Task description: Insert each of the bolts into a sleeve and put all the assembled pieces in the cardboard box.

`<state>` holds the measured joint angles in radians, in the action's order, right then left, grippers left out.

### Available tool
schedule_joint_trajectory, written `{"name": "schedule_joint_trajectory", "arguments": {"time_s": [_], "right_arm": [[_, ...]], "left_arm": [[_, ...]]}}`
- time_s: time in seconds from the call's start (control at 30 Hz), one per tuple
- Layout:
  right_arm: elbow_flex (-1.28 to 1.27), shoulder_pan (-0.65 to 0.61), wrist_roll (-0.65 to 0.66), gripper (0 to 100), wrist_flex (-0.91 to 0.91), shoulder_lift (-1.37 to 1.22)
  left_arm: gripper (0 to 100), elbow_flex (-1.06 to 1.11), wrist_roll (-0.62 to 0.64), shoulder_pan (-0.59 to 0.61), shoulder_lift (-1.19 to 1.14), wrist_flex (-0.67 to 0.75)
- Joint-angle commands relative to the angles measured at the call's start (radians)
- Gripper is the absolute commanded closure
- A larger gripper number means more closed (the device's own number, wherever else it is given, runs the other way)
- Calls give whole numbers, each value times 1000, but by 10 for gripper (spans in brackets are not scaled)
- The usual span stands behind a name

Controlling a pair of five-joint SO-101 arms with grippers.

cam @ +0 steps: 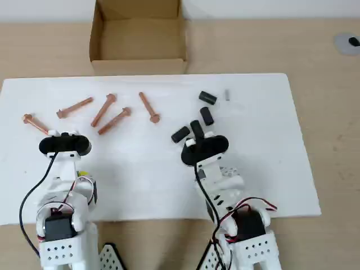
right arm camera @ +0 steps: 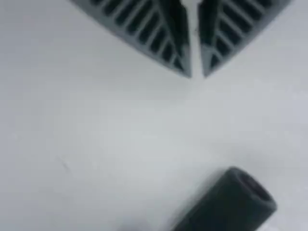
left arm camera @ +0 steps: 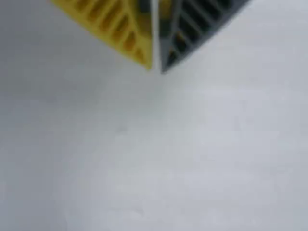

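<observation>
Several copper bolts lie on the white mat (cam: 259,169), from the far left one (cam: 35,124) to the one nearest the middle (cam: 149,107). Several black sleeves are scattered right of centre, among them one (cam: 207,98) at the back and one (cam: 180,134) nearer the front. The cardboard box (cam: 138,36) stands open beyond the mat. My left arm (cam: 64,144) hangs just in front of the leftmost bolts. Its gripper (left arm camera: 155,67) is shut over bare mat, holding nothing. My right arm (cam: 205,149) is beside the sleeves. Its gripper (right arm camera: 196,74) is shut, with a black sleeve (right arm camera: 231,202) lying a little off its tips.
A small grey piece (cam: 227,94) lies near the back right sleeve. The wooden table (cam: 326,112) surrounds the mat, with a grey disc (cam: 347,43) at its far right. Bare mat lies between the two arms.
</observation>
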<state>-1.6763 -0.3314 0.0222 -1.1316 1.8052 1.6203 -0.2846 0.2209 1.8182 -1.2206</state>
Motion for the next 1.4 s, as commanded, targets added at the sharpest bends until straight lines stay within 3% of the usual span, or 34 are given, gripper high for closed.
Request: {"name": "schedule_joint_trajectory", "arguments": {"time_s": [0.0,0.47,0.57,0.73,0.9,1.13,1.37], "right_arm": [[2,8,8,989,18,116],[50,7,14,989,20,114],[122,2,74,989,55,113],[170,2,98,989,55,48],[280,2,100,989,129,-236],[730,2,89,989,114,-955],[1050,4,-61,989,110,-1472]], "left_arm": [[994,-5,-3,9,5,17],[993,-89,6,77,-15,-15],[985,-141,9,132,-84,-8],[891,-264,14,213,-334,106],[894,-563,132,213,-717,80],[894,-884,308,219,-1253,9],[894,-1002,328,221,-1465,9]]}}
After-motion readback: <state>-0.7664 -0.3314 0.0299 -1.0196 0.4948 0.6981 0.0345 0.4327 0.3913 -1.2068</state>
